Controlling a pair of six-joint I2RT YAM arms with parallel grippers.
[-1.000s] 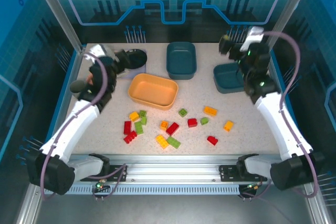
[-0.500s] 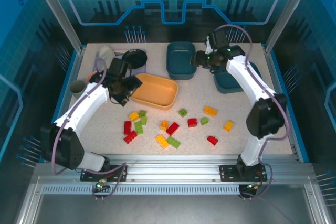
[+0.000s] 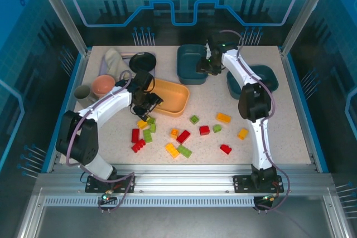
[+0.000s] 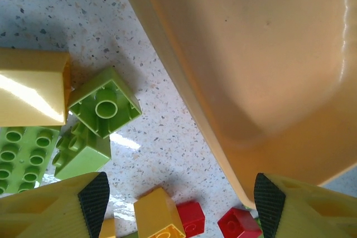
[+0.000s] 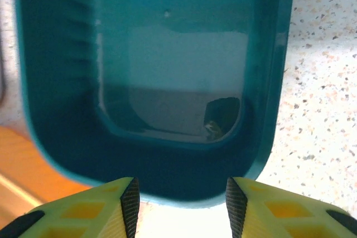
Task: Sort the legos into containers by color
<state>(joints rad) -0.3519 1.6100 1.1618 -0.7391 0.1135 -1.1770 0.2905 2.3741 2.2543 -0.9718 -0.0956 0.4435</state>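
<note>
The left tool (image 3: 149, 103), spread and empty, hangs at the orange tray's (image 3: 168, 95) near-left corner, legos (image 3: 143, 123) just nearward.

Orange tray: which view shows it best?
Top external: the orange tray is seen almost whole and empty, with its near-left corner under the left arm. The left wrist view shows the tray close up, one corner and some floor. The right wrist view catches an orange sliver at lower left.
</note>
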